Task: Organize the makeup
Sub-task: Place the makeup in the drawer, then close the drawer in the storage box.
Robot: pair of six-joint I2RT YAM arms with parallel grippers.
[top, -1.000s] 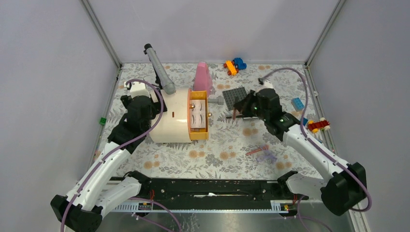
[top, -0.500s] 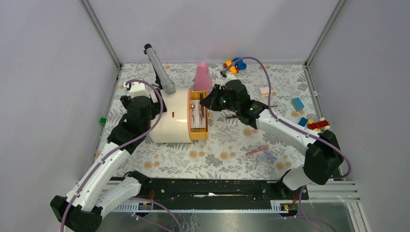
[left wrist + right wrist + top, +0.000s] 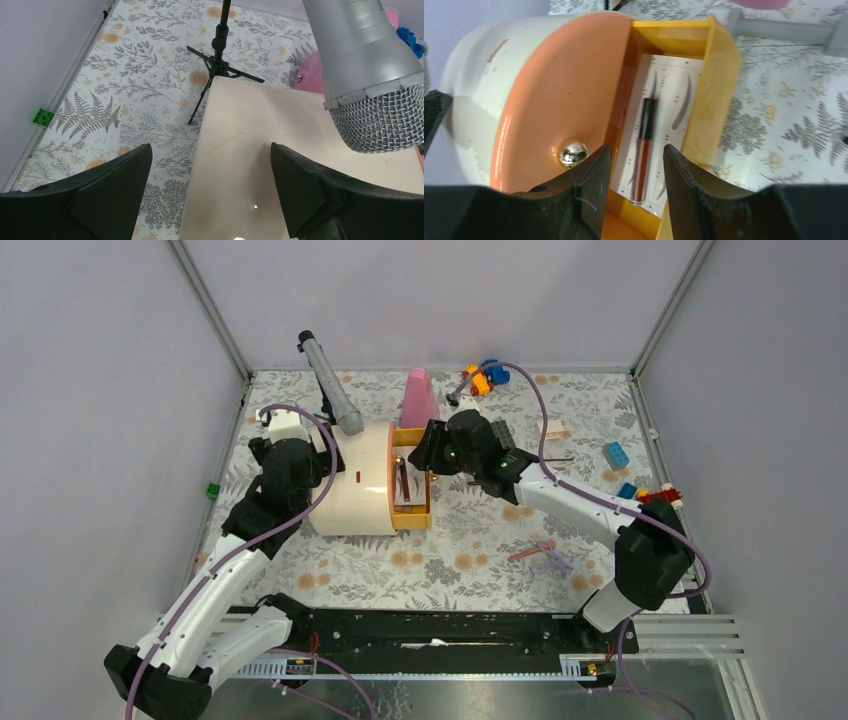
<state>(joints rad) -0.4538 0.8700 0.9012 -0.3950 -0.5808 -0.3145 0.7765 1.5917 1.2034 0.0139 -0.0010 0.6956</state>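
A white rounded organizer box (image 3: 350,485) has its yellow drawer (image 3: 425,502) pulled open to the right. A dark red lip-gloss tube with a black cap (image 3: 643,145) lies in the drawer on a white card of false lashes (image 3: 679,105); it also shows in the top view (image 3: 402,480). My right gripper (image 3: 635,152) hovers just above the tube, open and empty, and shows in the top view (image 3: 418,460). My left gripper (image 3: 210,150) is open over the box's left end (image 3: 250,150), holding nothing. A thin red stick (image 3: 527,554) and a pale purple piece (image 3: 551,563) lie on the mat.
A microphone (image 3: 330,390) on a small black stand (image 3: 218,47) leans over the box. A tall pink cone bottle (image 3: 419,400) stands behind the drawer. Toy bricks lie at the back (image 3: 485,376) and right (image 3: 615,453), (image 3: 660,498). A silver knob (image 3: 572,154) sits on the orange front.
My right gripper carried the red tube left from beside the grey plate to the drawer and let it go; the tube now lies in the drawer. The left arm has not moved.
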